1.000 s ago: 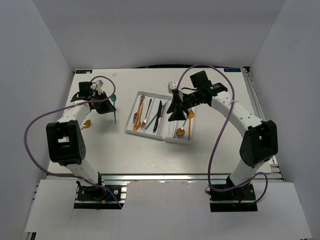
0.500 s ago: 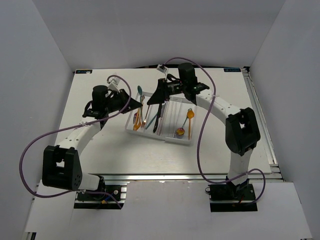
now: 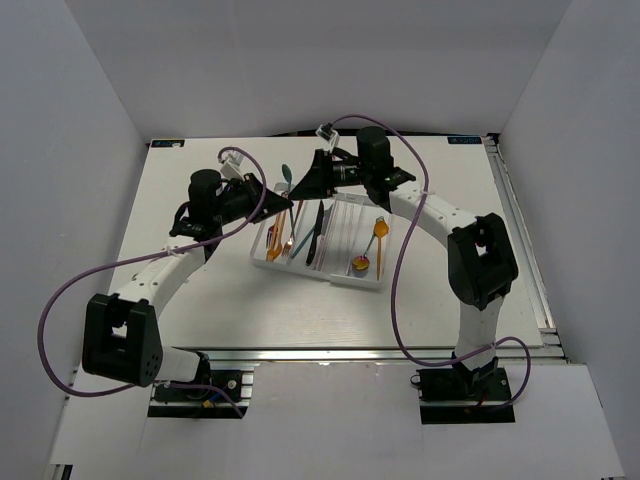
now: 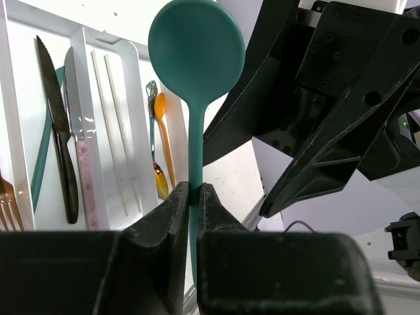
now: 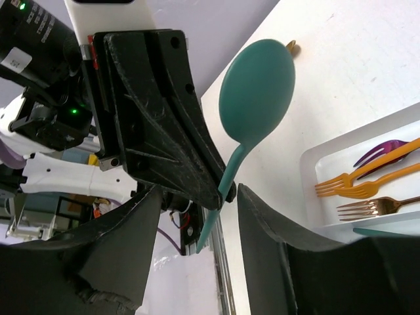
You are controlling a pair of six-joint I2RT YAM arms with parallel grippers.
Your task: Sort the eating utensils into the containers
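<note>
Left wrist view: left gripper (image 4: 193, 197) clamps the slim handle of a teal plastic spoon (image 4: 195, 52), likely light, stiff, slick; right gripper (image 5: 198, 197), spread open, should pinch mid-handle.

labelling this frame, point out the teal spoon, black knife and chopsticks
teal spoon (image 4: 197, 49), left wrist view, middle of its bowl
black knife (image 4: 67, 176), left wrist view, on its handle
chopsticks (image 4: 109, 131), left wrist view, midway along one stick
</note>
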